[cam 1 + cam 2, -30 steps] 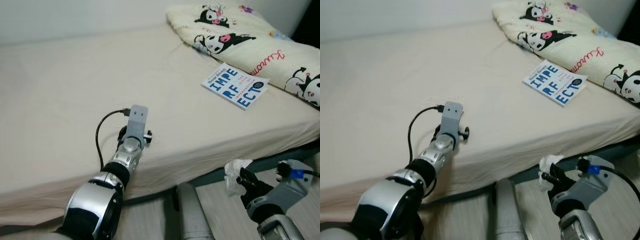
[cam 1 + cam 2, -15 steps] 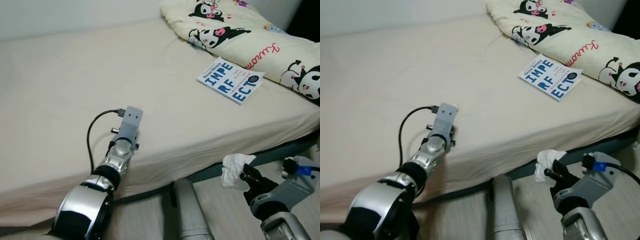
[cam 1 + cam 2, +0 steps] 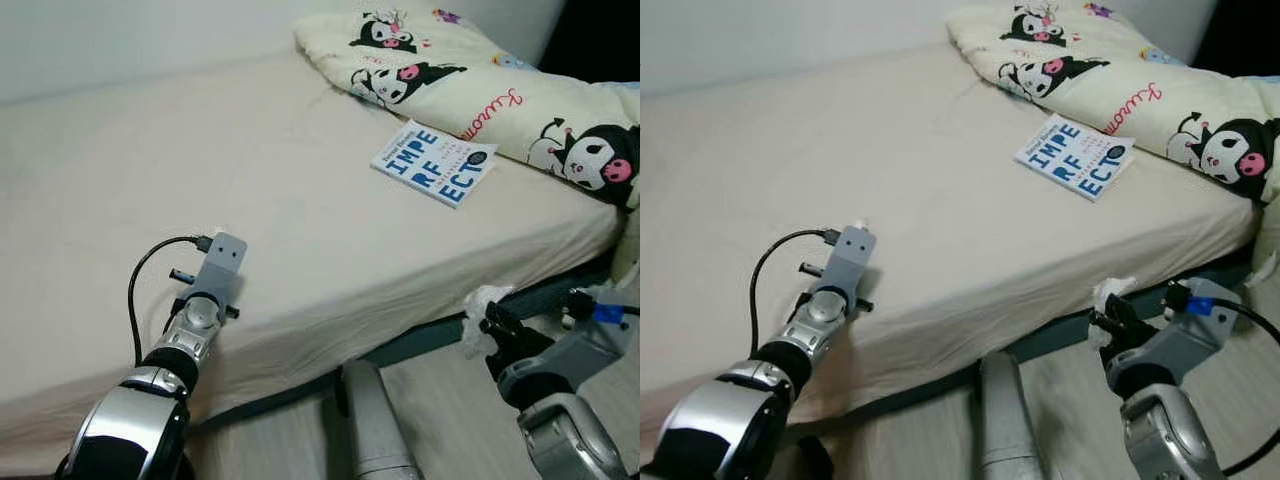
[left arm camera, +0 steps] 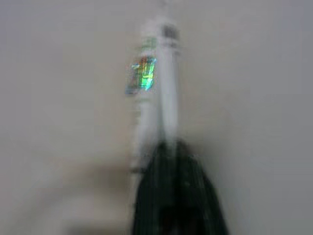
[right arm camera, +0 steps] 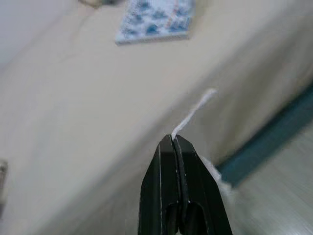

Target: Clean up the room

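Tidying looks partly under way, judging from what each gripper carries. The right gripper (image 5: 177, 142) hangs low beside the bed's edge, over the floor, its fingers pressed together on a crumpled white tissue (image 3: 477, 316); in the right wrist view a thin white corner of it sticks out past the fingertips. The left gripper (image 4: 168, 147) reaches out over the near part of the bed (image 3: 150, 180), and the left wrist view, though blurred, shows its fingers closed on a slim white tube (image 4: 161, 73) with a small shiny sticker; what the tube is cannot be told.

So two pieces of clutter seem to be in hand but not yet put anywhere. No bin, basket or other container can be made out in these views, so where the tissue and the tube should go is open; finding a place for them is likely the next need.

Still lying out is a book (image 3: 433, 162) with blue letters on its white cover, flat on the sheet toward the far right, just beside a cartoon-printed blanket (image 3: 480, 80) bunched along that corner of the bed. The blanket is rumpled rather than folded, so it may also count as work left. The rest of the sheet looks bare and smooth.
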### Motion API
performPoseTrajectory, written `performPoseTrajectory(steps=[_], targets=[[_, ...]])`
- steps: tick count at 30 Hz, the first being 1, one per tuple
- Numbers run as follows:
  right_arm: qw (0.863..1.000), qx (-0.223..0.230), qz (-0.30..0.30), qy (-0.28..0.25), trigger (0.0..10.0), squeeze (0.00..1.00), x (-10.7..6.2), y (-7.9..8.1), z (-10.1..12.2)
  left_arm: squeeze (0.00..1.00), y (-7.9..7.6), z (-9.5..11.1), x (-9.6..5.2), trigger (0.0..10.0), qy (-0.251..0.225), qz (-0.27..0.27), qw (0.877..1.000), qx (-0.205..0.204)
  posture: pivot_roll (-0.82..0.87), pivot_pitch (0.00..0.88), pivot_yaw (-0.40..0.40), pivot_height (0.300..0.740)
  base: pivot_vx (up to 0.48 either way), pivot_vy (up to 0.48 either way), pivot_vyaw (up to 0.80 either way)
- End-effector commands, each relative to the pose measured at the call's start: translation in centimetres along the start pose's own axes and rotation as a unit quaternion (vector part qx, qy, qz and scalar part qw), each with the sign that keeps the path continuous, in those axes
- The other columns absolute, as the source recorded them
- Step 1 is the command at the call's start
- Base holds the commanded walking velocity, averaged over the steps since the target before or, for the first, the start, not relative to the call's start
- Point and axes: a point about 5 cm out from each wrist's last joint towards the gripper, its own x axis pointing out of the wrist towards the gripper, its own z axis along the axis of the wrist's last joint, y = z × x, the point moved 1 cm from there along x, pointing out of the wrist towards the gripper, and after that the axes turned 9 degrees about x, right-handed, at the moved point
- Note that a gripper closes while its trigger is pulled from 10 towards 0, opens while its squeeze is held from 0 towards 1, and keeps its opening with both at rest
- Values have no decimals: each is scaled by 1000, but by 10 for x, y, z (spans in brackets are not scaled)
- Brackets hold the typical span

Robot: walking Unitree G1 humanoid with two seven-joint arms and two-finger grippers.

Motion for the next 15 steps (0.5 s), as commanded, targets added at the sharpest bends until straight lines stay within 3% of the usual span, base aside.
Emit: performPoseTrajectory(steps=[1,2,3,4,6,7,8,9,12,14,15], targets=[[1000,7,26,0,0,0,7,8,-3,0,-5,1,0,0,-5,-44,990,-134,-308,124,92,489,0,0,0],[999,11,32,0,0,0,12,9,-3,0,-9,12,1,0,-26,-66,984,-165,-301,115,93,494,0,0,0],[999,12,51,-2,0,0,23,14,-2,0,-17,38,2,0,-77,-129,960,-235,-276,79,89,504,0,0,0],[999,12,51,-2,0,0,23,14,-2,0,-17,38,2,0,-77,-129,960,-235,-276,79,89,504,0,0,0],[997,11,73,-3,0,0,35,20,-1,0,-20,66,0,0,-131,-197,923,-304,-241,34,79,514,0,0,0],[997,11,73,-3,0,0,35,20,-1,0,-20,66,0,0,-131,-197,923,-304,-241,34,79,514,0,0,0],[996,11,84,-3,0,0,40,24,-1,0,-18,77,-3,0,-160,-227,908,-313,-225,17,71,519,0,0,0],[995,9,97,0,0,0,48,28,-2,0,-16,86,-8,10000,-190,-258,896,-307,-195,0,56,524,0,0,0],[993,6,115,7,0,0,62,33,-4,0,-14,89,-14,10000,-215,-281,890,-288,-172,0,42,534,0,0,0],[992,2,125,21,0,0,74,33,-12,0,-9,60,-14,10000,-186,-260,909,-267,-142,0,26,544,0,0,0],[992,2,125,21,0,0,74,33,-12,0,-9,60,-14,10000,-186,-260,909,-267,-142,0,26,544,0,0,0]])
